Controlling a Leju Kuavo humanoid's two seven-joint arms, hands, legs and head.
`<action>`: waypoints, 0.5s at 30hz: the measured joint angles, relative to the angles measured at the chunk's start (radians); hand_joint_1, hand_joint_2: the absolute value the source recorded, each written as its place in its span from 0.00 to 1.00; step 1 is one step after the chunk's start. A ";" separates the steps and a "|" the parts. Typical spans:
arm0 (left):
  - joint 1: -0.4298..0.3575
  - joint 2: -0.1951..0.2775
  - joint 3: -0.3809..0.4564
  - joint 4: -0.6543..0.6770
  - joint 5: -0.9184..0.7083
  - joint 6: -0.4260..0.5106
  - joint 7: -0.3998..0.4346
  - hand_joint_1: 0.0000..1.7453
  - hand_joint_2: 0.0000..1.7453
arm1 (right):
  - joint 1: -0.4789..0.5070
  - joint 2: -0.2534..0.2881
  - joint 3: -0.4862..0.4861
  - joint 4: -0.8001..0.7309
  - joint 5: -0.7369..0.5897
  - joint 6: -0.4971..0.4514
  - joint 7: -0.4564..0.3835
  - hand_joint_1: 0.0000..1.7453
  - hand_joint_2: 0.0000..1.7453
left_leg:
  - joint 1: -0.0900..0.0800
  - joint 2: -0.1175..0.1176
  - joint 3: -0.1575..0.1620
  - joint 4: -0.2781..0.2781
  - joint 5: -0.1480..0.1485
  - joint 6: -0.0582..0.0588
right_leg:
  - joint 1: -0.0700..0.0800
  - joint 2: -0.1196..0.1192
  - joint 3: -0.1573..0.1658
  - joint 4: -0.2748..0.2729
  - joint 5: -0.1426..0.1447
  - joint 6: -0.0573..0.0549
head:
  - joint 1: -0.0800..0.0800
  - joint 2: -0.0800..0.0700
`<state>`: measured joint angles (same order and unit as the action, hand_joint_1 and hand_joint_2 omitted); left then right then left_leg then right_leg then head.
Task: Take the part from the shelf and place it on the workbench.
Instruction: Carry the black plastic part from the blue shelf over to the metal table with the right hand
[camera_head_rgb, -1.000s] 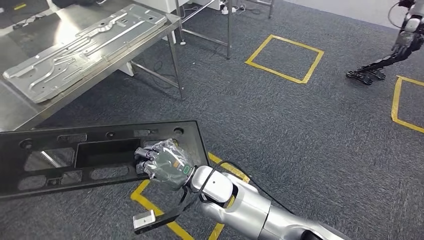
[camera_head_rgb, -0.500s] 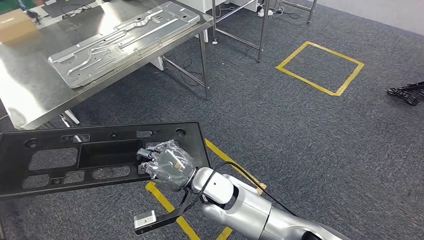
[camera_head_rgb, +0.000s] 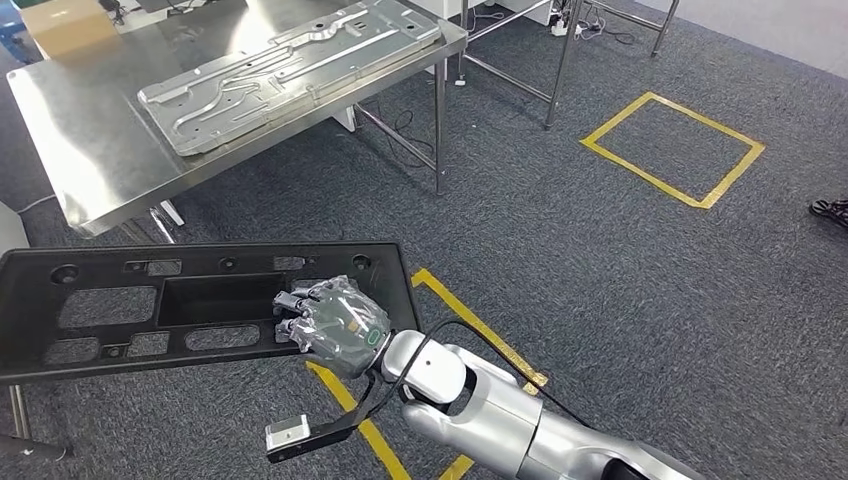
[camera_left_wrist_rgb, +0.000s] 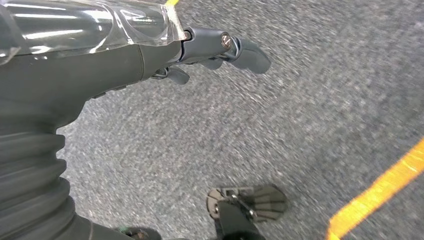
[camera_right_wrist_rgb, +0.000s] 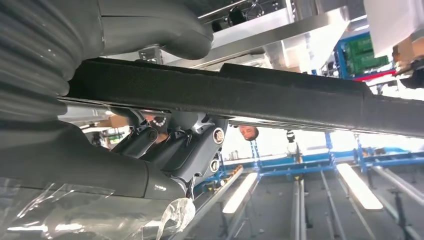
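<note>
text: none legible | labels: none | numbers: none | signs: none

My right hand (camera_head_rgb: 333, 325) gripped the part (camera_head_rgb: 150, 310) at its right end, over the floor. The workbench (camera_head_rgb: 90, 150) stood ahead, to my left, a metal panel (camera_head_rgb: 290, 70) lying on it. Floor tape squares (camera_head_rgb: 672, 150) lay to the right.

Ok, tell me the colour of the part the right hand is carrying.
Black, seen best in the head view: the part held by the right hand.
</note>
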<state>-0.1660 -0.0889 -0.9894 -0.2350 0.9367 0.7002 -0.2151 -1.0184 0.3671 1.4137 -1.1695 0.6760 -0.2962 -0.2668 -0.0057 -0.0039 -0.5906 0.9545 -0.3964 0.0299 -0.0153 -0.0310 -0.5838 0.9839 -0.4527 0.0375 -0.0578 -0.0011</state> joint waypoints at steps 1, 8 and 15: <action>0.000 0.000 0.002 0.000 -0.003 0.000 0.001 0.00 1.00 | -0.001 0.000 0.000 -0.001 -0.002 0.000 0.000 1.00 1.00 | 0.003 -0.002 0.004 -0.005 0.002 0.004 | 0.001 0.004 -0.008 0.019 -0.014 0.005 | 0.000 0.000; 0.004 -0.002 0.018 0.000 -0.007 -0.001 0.003 0.00 1.00 | 0.002 -0.007 0.002 -0.003 -0.005 -0.001 0.005 1.00 1.00 | 0.004 -0.017 0.012 -0.008 0.001 0.019 | 0.001 0.025 -0.123 0.233 -0.072 0.007 | 0.000 0.000; 0.021 -0.004 0.023 0.000 0.002 -0.011 0.019 0.00 1.00 | -0.013 -0.002 0.002 -0.006 -0.014 -0.001 0.020 1.00 1.00 | 0.003 -0.026 0.008 0.006 -0.012 -0.004 | 0.003 0.036 -0.011 -0.002 0.020 -0.013 | 0.000 0.000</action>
<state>-0.1448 -0.0930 -0.9660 -0.2350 0.9387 0.6892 -0.1962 -1.0319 0.3649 1.4160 -1.1758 0.6618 -0.2974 -0.2464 -0.0024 -0.0298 -0.5824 0.9607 -0.4081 0.0255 -0.0126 0.0051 -0.5953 0.9821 -0.4323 0.0243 -0.0579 -0.0011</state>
